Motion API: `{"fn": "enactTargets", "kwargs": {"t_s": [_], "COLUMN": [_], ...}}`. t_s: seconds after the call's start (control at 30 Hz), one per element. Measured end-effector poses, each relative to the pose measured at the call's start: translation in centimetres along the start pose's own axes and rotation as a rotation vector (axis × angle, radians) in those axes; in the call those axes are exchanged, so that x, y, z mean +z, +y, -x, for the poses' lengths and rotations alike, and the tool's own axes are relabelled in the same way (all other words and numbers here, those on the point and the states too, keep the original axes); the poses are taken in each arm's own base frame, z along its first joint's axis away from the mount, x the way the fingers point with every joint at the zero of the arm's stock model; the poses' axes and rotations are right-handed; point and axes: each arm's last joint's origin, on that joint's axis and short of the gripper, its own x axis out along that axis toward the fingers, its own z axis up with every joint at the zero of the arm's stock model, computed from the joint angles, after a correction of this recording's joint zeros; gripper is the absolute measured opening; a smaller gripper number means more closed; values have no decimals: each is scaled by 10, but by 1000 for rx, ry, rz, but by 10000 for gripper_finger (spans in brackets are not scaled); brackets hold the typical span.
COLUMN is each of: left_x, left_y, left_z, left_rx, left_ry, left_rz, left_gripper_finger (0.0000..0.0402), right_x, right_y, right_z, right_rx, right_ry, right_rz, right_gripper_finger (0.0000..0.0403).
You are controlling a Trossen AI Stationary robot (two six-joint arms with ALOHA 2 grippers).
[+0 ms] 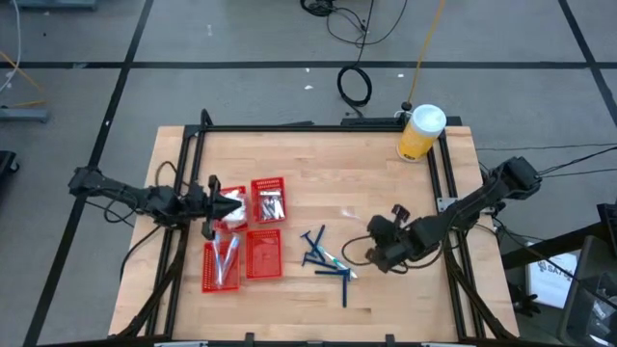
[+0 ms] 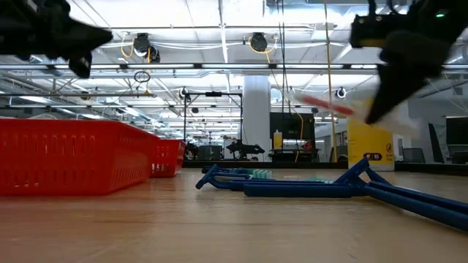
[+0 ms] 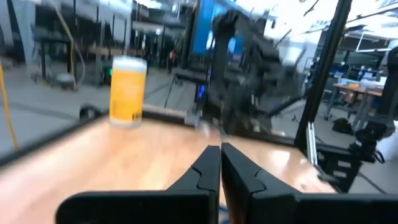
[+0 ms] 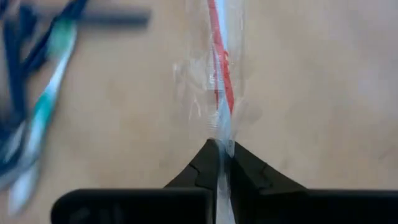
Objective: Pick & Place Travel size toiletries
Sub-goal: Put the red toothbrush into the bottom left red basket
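My right gripper (image 4: 220, 148) is shut on a clear-wrapped red-and-white toothbrush (image 4: 219, 81) above the table's right half; in the low view the toothbrush (image 2: 327, 105) juts left from my right gripper (image 2: 380, 109). Several dark blue razors (image 1: 323, 258) and a green-and-white toothbrush (image 4: 45, 106) lie flat on the wood to its left. My left gripper (image 3: 219, 155) is shut with nothing in it; it hovers level over the red baskets at the left (image 1: 239, 203). My right gripper pinches one end of the wrapped toothbrush (image 4: 221, 127) between its two fingers. The fingers slant down from the table's right side and lie along the toothbrush, which runs on straight ahead of them. It hangs lifted clear of the table.
Four red mesh baskets (image 1: 263, 253) stand in a block at the left, some with items inside. A yellow jar with a white lid (image 1: 420, 132) stands at the far right corner. A black frame (image 1: 318, 127) rims the tabletop. Bare wood lies between the baskets and the razors.
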Motion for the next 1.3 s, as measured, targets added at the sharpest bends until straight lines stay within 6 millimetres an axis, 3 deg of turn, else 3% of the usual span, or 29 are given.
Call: {"fn": "enactTargets", "kwargs": {"t_s": [0.1,0.23,0.37,0.57,0.7,1.07,1.17,1.3], "left_x": [-12,-19,-16,-17,-20,-21,-18,-19], "left_y": [2,2,2,3,3,-1,-4,-7], "left_z": [0,0,-1,-1,-1,-10,-17,-26], "left_rx": [0,9,21,26,28,4,-4,-8], "left_ry": [26,52,24,28,69,54,7,-40], "left_rz": [49,47,45,-32,-163,21,20,12], "left_gripper_finger": [20,16,3,14,20,25,54,129], "right_x": [14,38,59,79,79,80,85,90], "right_y": [-3,-7,-16,-22,-17,-10,-7,1], "right_z": [-10,-32,-48,-54,-64,-74,-74,-80], "right_rx": [-35,46,196,511,541,545,555,577], "right_ry": [-151,-301,-466,-744,-785,-850,-890,-887], "right_rz": [16,32,21,32,62,68,51,62], "right_gripper_finger": [8,8,8,7,7,9,10,10]}}
